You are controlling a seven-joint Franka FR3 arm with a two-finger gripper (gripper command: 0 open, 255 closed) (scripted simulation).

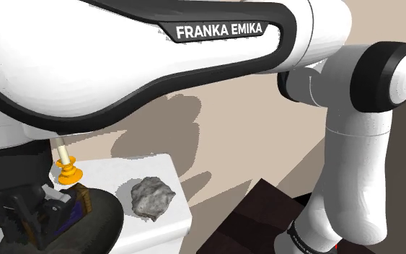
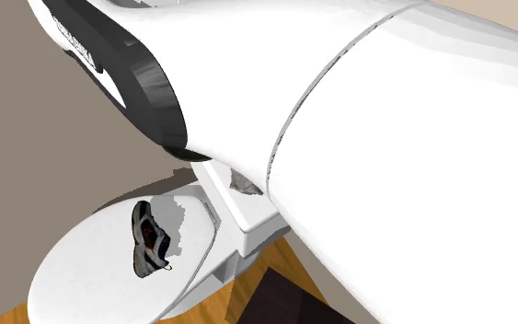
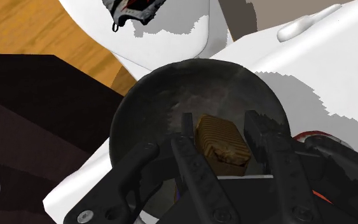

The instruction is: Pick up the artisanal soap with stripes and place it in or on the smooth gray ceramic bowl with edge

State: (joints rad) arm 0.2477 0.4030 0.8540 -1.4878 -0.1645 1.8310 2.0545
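Most of the task looks done, judging from the wrist view: the gripper (image 3: 220, 127) has its two black fingers (image 3: 187, 130) closed on either side of the soap (image 3: 222, 145), a golden-brown ribbed bar, and they pinch it between them. The soap hangs within the round outline of the bowl (image 3: 130, 105), which is drawn dark grey, almost black, with a smooth inside and a plain edge. Whether the bar already touches the bowl's floor I cannot tell. So the pick and the carry appear complete, and what is left is to lower if needed, let go, and pull the hand clear. Beyond the bowl's far rim lie a shoe (image 3: 133, 9) on a white lid and a strip of wooden floor (image 3: 31, 32). In the shoulder view the arm (image 1: 158, 50) sweeps across the top and bends down to the lower left, where the dark bowl (image 1: 111, 213) sits on a white ledge (image 1: 143, 167). A grey rock (image 1: 153, 197) lies just beside the bowl, and an orange candle holder with a pale candle (image 1: 69, 172) stands at the bowl's far side, so a release should drop straight down and not swing toward either. In the second exterior view the arm (image 2: 367, 156) covers the bowl, and the shoe (image 2: 151, 239) rests on the white toilet lid (image 2: 82, 267), well apart from the work.
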